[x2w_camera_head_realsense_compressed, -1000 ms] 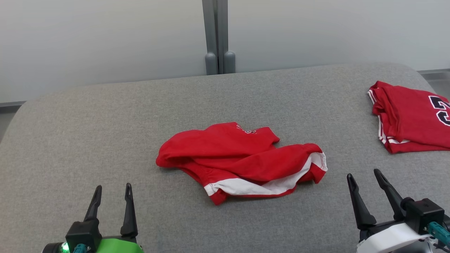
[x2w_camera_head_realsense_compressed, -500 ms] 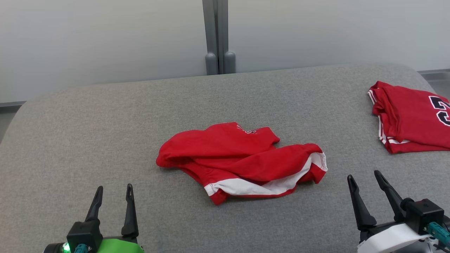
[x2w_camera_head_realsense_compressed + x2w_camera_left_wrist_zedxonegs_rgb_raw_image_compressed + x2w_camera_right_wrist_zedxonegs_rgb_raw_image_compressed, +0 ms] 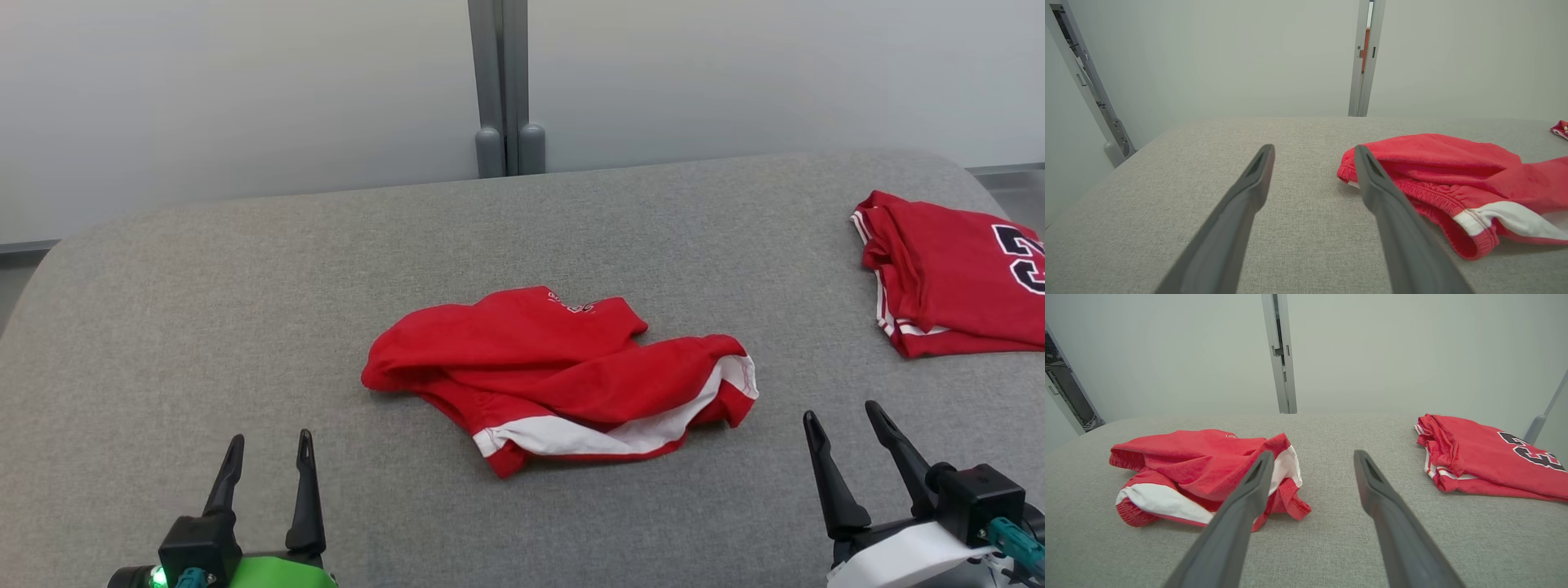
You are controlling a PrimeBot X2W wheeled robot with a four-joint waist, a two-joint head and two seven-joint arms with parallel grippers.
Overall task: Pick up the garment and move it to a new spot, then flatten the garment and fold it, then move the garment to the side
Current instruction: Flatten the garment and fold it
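Garment lies crumpled, middle of table. My left claw and right claw both spread wide, empty, near it. Risk: pinching one layer, bundle drags, twists tighter.

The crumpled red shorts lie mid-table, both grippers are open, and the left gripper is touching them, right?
No. The left gripper touches nothing: the head view shows bare table between it and the crumpled red shorts. The rest holds.

left hand as high as before, right hand likewise
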